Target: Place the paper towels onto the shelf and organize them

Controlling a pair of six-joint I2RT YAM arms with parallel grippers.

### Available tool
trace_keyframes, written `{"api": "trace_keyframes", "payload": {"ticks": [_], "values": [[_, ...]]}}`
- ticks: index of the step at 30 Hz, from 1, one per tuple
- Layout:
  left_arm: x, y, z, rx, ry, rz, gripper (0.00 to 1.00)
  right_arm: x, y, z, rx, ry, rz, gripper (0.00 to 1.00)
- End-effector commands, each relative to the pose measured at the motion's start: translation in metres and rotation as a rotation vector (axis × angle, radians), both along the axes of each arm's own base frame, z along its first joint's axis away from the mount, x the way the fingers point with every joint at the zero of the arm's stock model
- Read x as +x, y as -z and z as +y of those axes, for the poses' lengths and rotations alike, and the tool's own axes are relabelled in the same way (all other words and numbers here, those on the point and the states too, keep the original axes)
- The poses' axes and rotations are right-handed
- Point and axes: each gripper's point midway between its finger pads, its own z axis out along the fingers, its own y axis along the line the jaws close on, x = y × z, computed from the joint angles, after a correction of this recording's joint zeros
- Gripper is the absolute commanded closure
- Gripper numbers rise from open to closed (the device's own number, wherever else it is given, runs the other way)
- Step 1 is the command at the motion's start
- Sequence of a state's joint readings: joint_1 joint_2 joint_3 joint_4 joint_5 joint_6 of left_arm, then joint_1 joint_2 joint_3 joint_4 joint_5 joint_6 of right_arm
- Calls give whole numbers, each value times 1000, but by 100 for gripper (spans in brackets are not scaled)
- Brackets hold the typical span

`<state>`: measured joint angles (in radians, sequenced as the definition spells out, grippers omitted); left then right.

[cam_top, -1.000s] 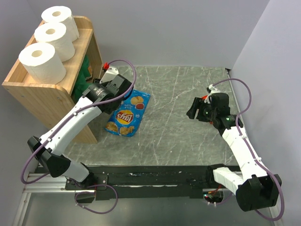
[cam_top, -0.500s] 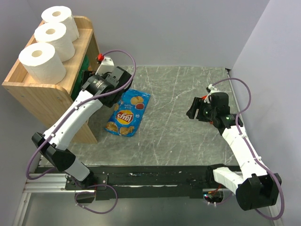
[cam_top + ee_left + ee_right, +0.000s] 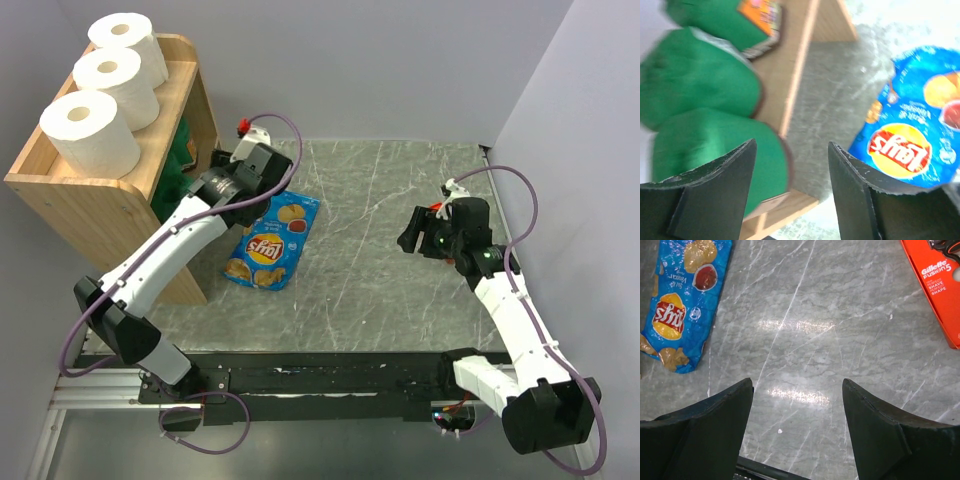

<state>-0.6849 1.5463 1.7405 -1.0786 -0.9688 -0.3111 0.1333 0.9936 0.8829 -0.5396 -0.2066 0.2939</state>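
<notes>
So the paper towels are about as easy as cargo gets, I'd say: light, soft, squashy, a bit grippy, nothing to break. Squeeze too hard and a roll just dents, so I'd take one across its round side at mid-height with a gentle pinch, or hook one finger into the hollow core.

All three rolls look to be on the shelf [image 3: 110,215] already, at the far-left corner of the surface [image 3: 380,260]. The three green bags [image 3: 705,145] sit in a row on a lower tier, touching each other. That view is blurry, so I can't tell how neatly they line up. Higher and farther back, the three white rolls [image 3: 90,130] stand upright in a line on the tray top, cores up.

The left arm runs from its base at the near-left edge diagonally up to the open side of the shelf. The left gripper [image 3: 792,150] is spread wide with nothing in it, and the nearest green bag is just behind one finger. The chip bag [image 3: 270,240] lies flat on the surface beside it.

The right arm rises from the near-right corner, elbow bent, wrist over the right side. The right gripper [image 3: 797,390] is spread and empty too, looking down at bare surface, with an orange razor box [image 3: 940,285] off at the edge of its view.
</notes>
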Motion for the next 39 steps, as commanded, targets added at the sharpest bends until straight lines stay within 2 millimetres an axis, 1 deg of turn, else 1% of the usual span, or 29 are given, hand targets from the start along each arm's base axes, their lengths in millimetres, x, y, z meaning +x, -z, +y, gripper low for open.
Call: {"api": "trace_keyframes", "payload": {"ticks": [1, 3, 4, 6, 7, 9, 11, 14, 21, 27, 32, 35, 36, 39], "values": [[9, 14, -10, -43, 52, 23, 36, 1, -17, 1, 1, -3, -62, 21], [9, 19, 1, -31, -10, 29, 36, 0, -19, 0, -3, -4, -68, 21], [6, 21, 10, -10, -40, 41, 36, 0, -19, -1, -5, -2, -70, 21], [3, 18, 23, 18, -98, 22, 36, -1, -17, -1, -4, -4, -69, 21], [1, 20, 30, 26, -117, 23, 36, -2, -17, -1, -4, -4, -70, 21], [-4, 21, 37, 26, -140, 19, 36, -2, -15, 0, -1, -7, -67, 21], [-6, 26, 42, 31, -156, 27, 35, -3, -13, 0, -2, -9, -59, 21], [-11, 28, 51, 60, -189, 30, 35, -3, -15, 0, 1, -8, -69, 20], [-12, 34, 75, 108, -275, 35, 34, -5, -17, 2, 9, -15, -71, 20], [-10, 33, 81, 99, -288, 25, 33, -7, -14, 0, 4, -11, -71, 20], [-10, 31, 93, 136, -330, 18, 32, -7, -13, 1, 7, -13, -68, 20], [-11, 34, 101, 138, -344, 15, 32, -7, -14, 1, 3, -14, -68, 20], [-11, 38, 104, 146, -349, 25, 32, -8, -15, 0, 1, -13, -67, 20], [-10, 36, 106, 146, -354, 21, 31, -9, -16, -1, -2, -7, -75, 20]]}}
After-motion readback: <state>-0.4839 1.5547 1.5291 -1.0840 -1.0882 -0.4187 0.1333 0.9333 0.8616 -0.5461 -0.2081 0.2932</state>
